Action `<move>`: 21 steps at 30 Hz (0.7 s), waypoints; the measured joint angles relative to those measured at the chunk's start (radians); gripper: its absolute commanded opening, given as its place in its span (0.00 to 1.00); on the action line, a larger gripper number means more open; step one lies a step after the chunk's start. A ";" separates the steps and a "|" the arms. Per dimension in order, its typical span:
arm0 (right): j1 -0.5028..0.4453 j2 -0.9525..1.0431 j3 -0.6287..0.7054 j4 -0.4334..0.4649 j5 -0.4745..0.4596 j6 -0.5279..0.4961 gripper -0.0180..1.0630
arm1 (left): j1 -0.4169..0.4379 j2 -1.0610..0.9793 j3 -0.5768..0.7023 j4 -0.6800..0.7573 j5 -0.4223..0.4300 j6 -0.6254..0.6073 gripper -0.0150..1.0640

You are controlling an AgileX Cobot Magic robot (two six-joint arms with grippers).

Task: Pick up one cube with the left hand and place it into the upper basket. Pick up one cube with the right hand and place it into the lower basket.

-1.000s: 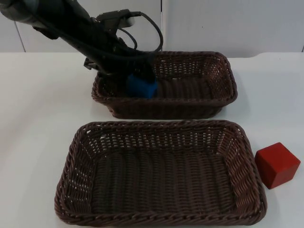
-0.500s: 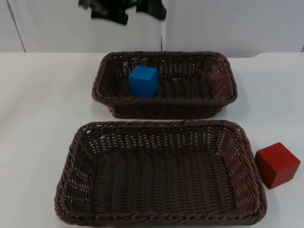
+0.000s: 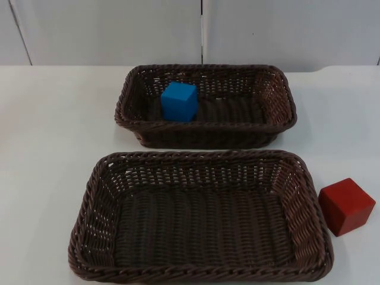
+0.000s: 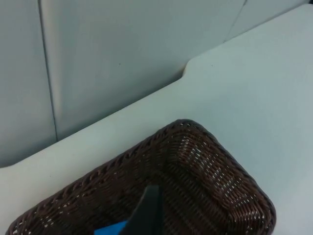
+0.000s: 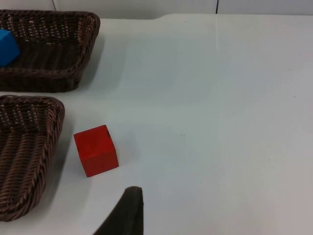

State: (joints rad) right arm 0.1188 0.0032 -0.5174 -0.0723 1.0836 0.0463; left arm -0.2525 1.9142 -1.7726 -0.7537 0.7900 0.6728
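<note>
From above, two dark brown woven wicker baskets sit on the white tabletop (image 3: 53, 136), one behind the other: the upper basket (image 3: 285, 95) lies nearer the far edge by the grey partition wall (image 3: 107, 29), the lower basket (image 3: 95, 184) nearer the near edge. A bright blue cube (image 3: 179, 101) rests inside the upper basket, toward its left end and close to its front wall, so I'd judge the left arm's half of the job done. A red cube (image 3: 347, 206) sits on the bare tabletop just beside the right end of the lower basket, apart from its rim, and that basket holds nothing, so the right arm's pick and place is all that is left. From the left wrist, the left claw (image 4: 146, 215) hangs above the upper basket (image 4: 215, 161), looking down past one dark fingertip at a corner of the wicker and a sliver of the blue cube (image 4: 111, 229); whether its fingers are apart or together I cannot tell, and it grips nothing that I can see. From the right wrist, the right claw (image 5: 128, 213) hangs over open tabletop (image 5: 220, 98) near the red cube (image 5: 96, 150), which lies just beside the lower basket (image 5: 29, 147), with the upper basket (image 5: 58, 49) and its blue cube (image 5: 7, 47) beyond. Of its fingers, too, I cannot tell the state.
</note>
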 measured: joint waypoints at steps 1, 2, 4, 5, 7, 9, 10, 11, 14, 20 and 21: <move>0.000 0.000 0.000 0.000 0.000 -0.002 0.99 | 0.000 -0.013 0.007 0.005 0.002 0.000 0.84; 0.000 0.000 0.000 0.000 0.000 -0.002 0.99 | 0.000 -0.031 0.027 0.009 0.004 0.000 0.84; 0.000 0.000 0.000 0.000 0.000 -0.002 0.99 | 0.000 -0.052 0.047 0.013 0.004 0.000 0.84; 0.000 0.000 0.000 0.000 0.000 -0.002 0.99 | 0.000 -0.052 0.047 0.013 0.004 0.000 0.84; 0.000 0.000 0.000 0.000 0.000 -0.002 0.99 | 0.000 -0.085 0.093 0.018 0.002 0.000 0.84; 0.000 0.000 0.000 0.000 0.000 -0.002 0.99 | 0.000 -0.119 0.135 0.022 -0.014 0.000 0.84; 0.000 0.000 0.000 0.000 0.000 -0.004 0.99 | 0.000 -0.135 0.160 0.024 -0.023 0.000 0.84; 0.000 0.000 0.000 0.000 0.000 -0.004 0.99 | 0.000 -0.145 0.174 0.024 -0.027 0.000 0.84; 0.000 0.000 0.000 0.000 0.000 -0.004 0.99 | 0.000 -0.201 0.240 0.031 -0.055 0.000 0.84; 0.000 0.000 0.000 0.000 0.000 -0.004 0.99 | 0.000 -0.320 0.391 0.035 -0.108 0.000 0.84; 0.000 0.000 0.000 0.000 0.000 -0.004 0.99 | 0.000 -0.344 0.416 0.035 -0.115 0.000 0.84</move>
State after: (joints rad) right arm 0.1188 0.0032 -0.5174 -0.0723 1.0836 0.0422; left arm -0.2525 1.5699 -1.3569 -0.7189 0.6747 0.6728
